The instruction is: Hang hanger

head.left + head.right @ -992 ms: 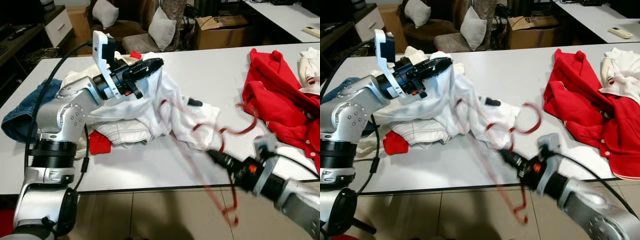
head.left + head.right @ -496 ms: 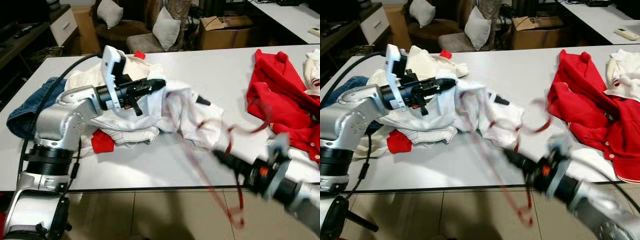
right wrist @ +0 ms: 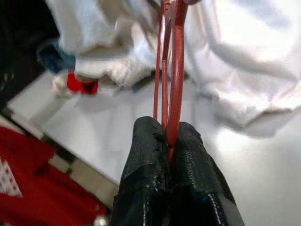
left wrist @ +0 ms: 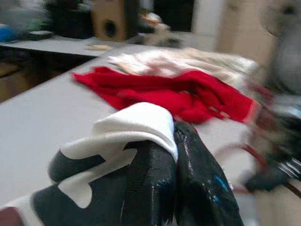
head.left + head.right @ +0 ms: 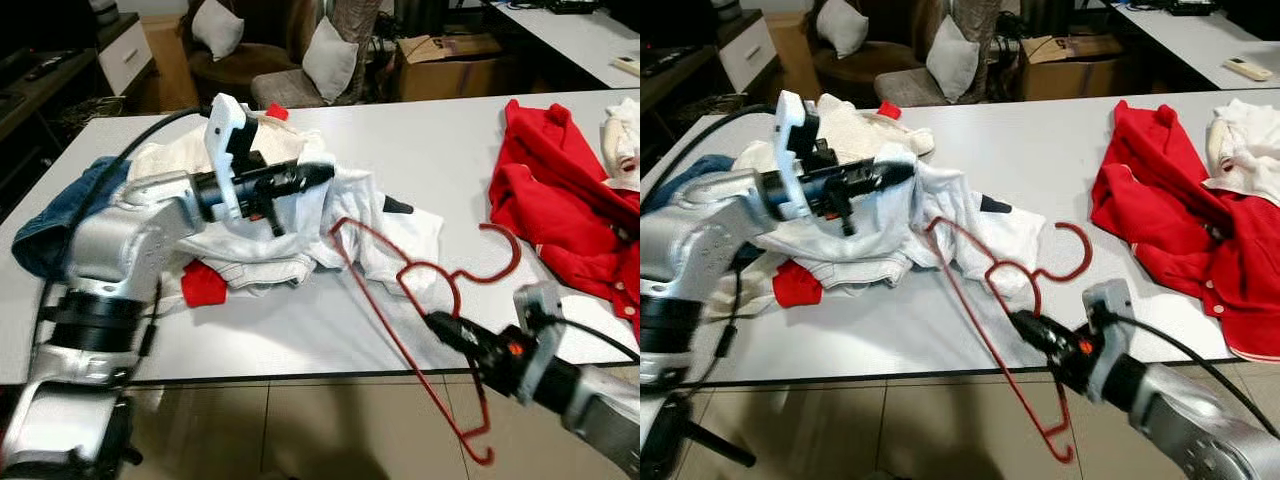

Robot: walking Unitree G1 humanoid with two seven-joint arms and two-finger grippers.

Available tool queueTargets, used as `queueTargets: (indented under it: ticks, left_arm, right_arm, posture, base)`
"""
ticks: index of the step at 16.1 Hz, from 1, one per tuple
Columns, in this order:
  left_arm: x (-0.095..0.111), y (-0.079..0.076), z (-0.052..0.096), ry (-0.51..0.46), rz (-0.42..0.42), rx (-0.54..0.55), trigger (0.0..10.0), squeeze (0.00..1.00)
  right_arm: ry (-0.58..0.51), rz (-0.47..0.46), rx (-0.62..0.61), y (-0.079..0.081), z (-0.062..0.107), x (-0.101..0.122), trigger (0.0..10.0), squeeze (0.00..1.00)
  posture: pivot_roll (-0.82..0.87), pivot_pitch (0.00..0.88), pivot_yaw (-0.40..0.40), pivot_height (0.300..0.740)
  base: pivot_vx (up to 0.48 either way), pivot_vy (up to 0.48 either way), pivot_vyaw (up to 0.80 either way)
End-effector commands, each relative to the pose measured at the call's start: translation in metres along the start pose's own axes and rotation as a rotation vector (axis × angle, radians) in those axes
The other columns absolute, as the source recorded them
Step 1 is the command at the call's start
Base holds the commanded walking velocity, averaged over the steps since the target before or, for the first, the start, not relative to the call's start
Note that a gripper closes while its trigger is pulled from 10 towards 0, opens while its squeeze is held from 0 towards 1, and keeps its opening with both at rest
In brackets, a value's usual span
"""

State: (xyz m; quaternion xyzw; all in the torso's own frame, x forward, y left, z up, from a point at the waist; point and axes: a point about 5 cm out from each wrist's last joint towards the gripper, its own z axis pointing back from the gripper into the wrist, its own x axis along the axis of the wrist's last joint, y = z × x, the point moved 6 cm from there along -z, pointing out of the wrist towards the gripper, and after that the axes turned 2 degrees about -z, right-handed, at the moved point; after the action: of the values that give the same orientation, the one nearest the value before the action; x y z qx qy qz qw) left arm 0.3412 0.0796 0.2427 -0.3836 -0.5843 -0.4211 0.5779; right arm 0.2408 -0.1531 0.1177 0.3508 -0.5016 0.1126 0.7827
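Note:
A red wire hanger (image 5: 371,240) hangs tilted across the table's front edge, its hook (image 5: 515,255) toward the red garment and its lower corner below the tabletop. My right gripper (image 5: 435,322) is shut on its wires (image 3: 177,70) at the near edge. My left gripper (image 5: 325,172) is shut on a fold of the white shirt (image 5: 370,215), holding it a little above the pile; the wrist view shows white cloth (image 4: 141,122) pinched between the fingers (image 4: 197,179). One end of the hanger lies against the shirt.
The white table (image 5: 430,140) bears a red garment (image 5: 560,200) at the right, blue jeans (image 5: 50,215) at the left and a small red cloth (image 5: 205,285) under the pile. A cardboard box (image 5: 450,65) and cushioned chairs (image 5: 330,60) stand behind the table.
My left gripper has come down and levelled, still holding the shirt. The hanger in my right gripper was swinging and blurred; now it is steady with its hook to the right.

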Motion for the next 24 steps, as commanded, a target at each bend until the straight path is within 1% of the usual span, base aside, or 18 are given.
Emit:
queueTargets:
  ticks: [1,3,4,6,7,8,9,11,13,14,15,16,18,19,21,22,23,24]
  left_arm:
    - [-0.006,-0.017,0.003,0.046,0.006,-0.093,0.0,0.00]
    - [-0.023,-0.031,0.008,0.139,0.024,-0.166,0.0,0.00]
    - [-0.028,-0.031,0.009,0.168,-0.002,-0.164,0.0,0.00]
    - [-0.012,-0.013,0.000,0.073,-0.025,-0.055,0.0,0.00]
    - [0.002,-0.003,-0.004,0.003,-0.030,0.007,0.0,0.00]
    - [0.015,0.010,-0.006,-0.068,-0.020,0.084,0.0,0.00]
    - [0.020,0.011,-0.005,-0.080,-0.014,0.073,0.0,0.00]
    - [0.011,-0.002,-0.003,-0.027,-0.025,-0.004,0.0,0.00]
    - [0.002,-0.006,0.000,0.026,-0.023,-0.029,0.0,0.00]
    - [-0.010,-0.010,0.002,0.099,-0.037,-0.055,0.0,0.00]
    - [-0.026,-0.012,0.007,0.186,-0.040,-0.069,0.0,0.00]
    - [-0.031,-0.011,0.008,0.217,-0.047,-0.066,0.0,0.00]
    - [-0.040,-0.012,0.010,0.243,-0.013,-0.074,0.0,0.00]
    - [-0.039,-0.017,0.008,0.226,0.012,-0.100,0.0,0.00]
    - [-0.038,-0.027,0.005,0.211,0.042,-0.149,0.0,0.00]
    - [-0.038,-0.027,0.004,0.204,0.049,-0.149,0.0,0.00]
    - [-0.039,-0.030,0.003,0.208,0.063,-0.171,0.0,0.00]
    - [-0.042,-0.033,0.003,0.222,0.069,-0.189,0.0,0.00]
  right_arm:
    - [-0.043,-0.026,0.011,0.002,-0.002,0.010,10.0,0.00]
    - [-0.100,-0.094,0.025,0.004,-0.011,0.015,10.0,0.00]
    - [-0.124,-0.136,0.027,0.004,-0.015,0.017,10.0,0.00]
    - [-0.106,-0.150,0.048,0.011,-0.023,0.011,10.0,0.00]
    - [-0.060,-0.132,0.080,0.018,-0.026,0.004,10.0,0.00]
    - [0.013,-0.083,0.086,0.023,-0.028,-0.009,10.0,0.00]
    - [0.032,-0.084,0.053,0.017,-0.030,-0.013,10.0,0.00]
    - [-0.007,-0.107,0.016,0.010,-0.034,-0.005,10.0,0.00]
    - [-0.067,-0.136,-0.010,0.005,-0.036,0.006,10.0,0.00]
    - [-0.139,-0.193,-0.065,-0.006,-0.039,0.017,10.0,0.00]
    - [-0.270,-0.339,-0.134,-0.023,-0.042,0.032,10.0,0.00]
    - [-0.319,-0.408,-0.136,-0.026,-0.044,0.037,10.0,0.00]
    - [-0.374,-0.538,-0.036,-0.005,-0.057,0.042,10.0,0.00]
    - [-0.389,-0.588,-0.012,0.001,-0.064,0.042,10.0,0.00]
    - [-0.448,-0.758,0.026,0.006,-0.081,0.050,10.0,0.00]
    - [-0.460,-0.794,0.036,0.007,-0.085,0.052,10.0,0.00]
    - [-0.479,-0.862,0.058,0.009,-0.095,0.059,10.0,0.00]
    - [-0.483,-0.870,0.052,0.007,-0.099,0.062,10.0,0.00]
  posture:
    - [-0.14,0.000,0.117,0.740]
    - [-0.14,0.000,0.117,0.740]
    - [-0.14,0.000,0.116,0.740]
    - [-0.13,0.000,0.116,0.740]
    - [-0.13,0.000,0.116,0.740]
    - [-0.13,0.000,0.117,0.740]
    - [-0.14,0.000,0.122,0.740]
    - [-0.14,0.000,0.124,0.740]
    - [-0.14,0.000,0.129,0.740]
    - [-0.14,0.000,0.130,0.740]
    - [-0.14,0.000,0.131,0.740]
    - [-0.14,0.000,0.131,0.740]
    - [-0.14,0.000,0.132,0.740]
    - [-0.14,0.000,0.134,0.740]
    - [-0.14,0.000,0.137,0.740]
    - [-0.14,0.000,0.139,0.740]
    - [-0.14,0.000,0.139,0.740]
    - [-0.14,0.000,0.139,0.740]
  base:
    - [0.000,0.000,0.00]
    - [0.000,0.000,0.00]
    - [0.000,0.000,0.00]
    - [0.000,0.000,0.00]
    - [0.000,0.000,0.00]
    - [0.000,0.000,0.00]
    - [0.000,0.000,0.00]
    - [0.000,0.000,0.00]
    - [0.000,0.000,0.00]
    - [0.000,0.000,0.00]
    - [0.000,0.000,0.00]
    - [0.000,0.000,0.00]
    - [0.000,0.000,0.00]
    - [0.000,0.000,0.00]
    - [0.000,0.000,0.00]
    - [0.000,0.000,0.00]
    - [0.000,0.000,0.00]
    - [0.000,0.000,0.00]
